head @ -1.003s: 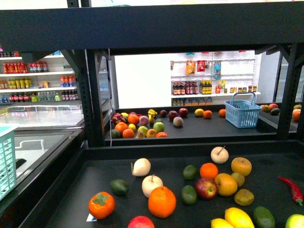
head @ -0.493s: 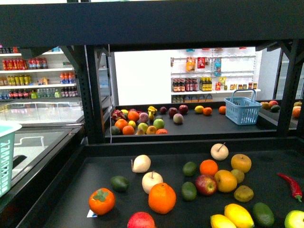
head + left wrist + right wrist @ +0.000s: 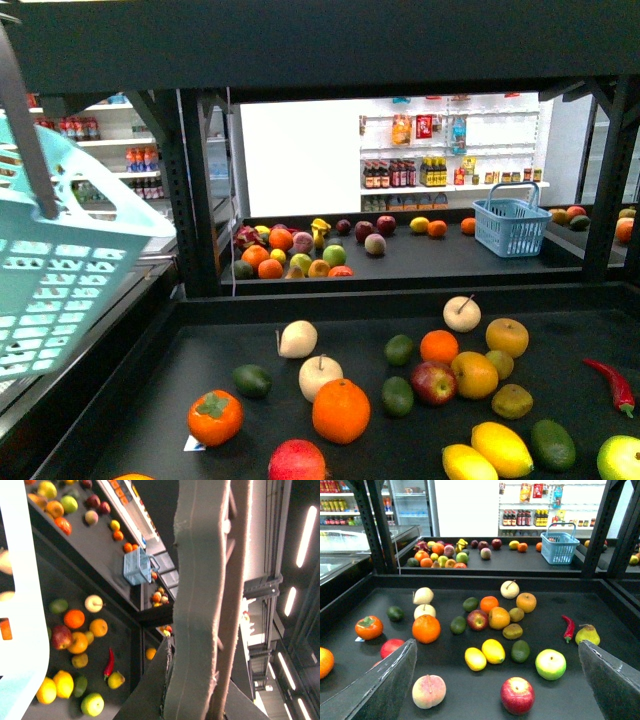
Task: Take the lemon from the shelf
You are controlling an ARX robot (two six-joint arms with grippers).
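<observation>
Two yellow lemons lie side by side on the black shelf deck [image 3: 150,400] near its front right, the larger one [image 3: 502,448] next to the smaller [image 3: 468,463]. The right wrist view has them as the larger lemon [image 3: 493,650] and smaller lemon [image 3: 475,658], straight ahead of my right gripper [image 3: 496,645]. It hangs open above the deck, holding nothing. My left gripper [image 3: 215,540] is shut on the handle of a light teal basket [image 3: 60,270], raised and tilted at the shelf's left edge.
Around the lemons lie a dark avocado [image 3: 520,651], a green apple [image 3: 550,664], a red apple [image 3: 517,695], a peach [image 3: 428,691] and a big orange [image 3: 341,410]. A red chili [image 3: 612,385] is far right. Black uprights [image 3: 195,200] frame the deck; a blue basket [image 3: 511,226] stands on the stand behind.
The teal basket has swung up and inward at the left and now fills that side of the front view. The fruit has not moved.
</observation>
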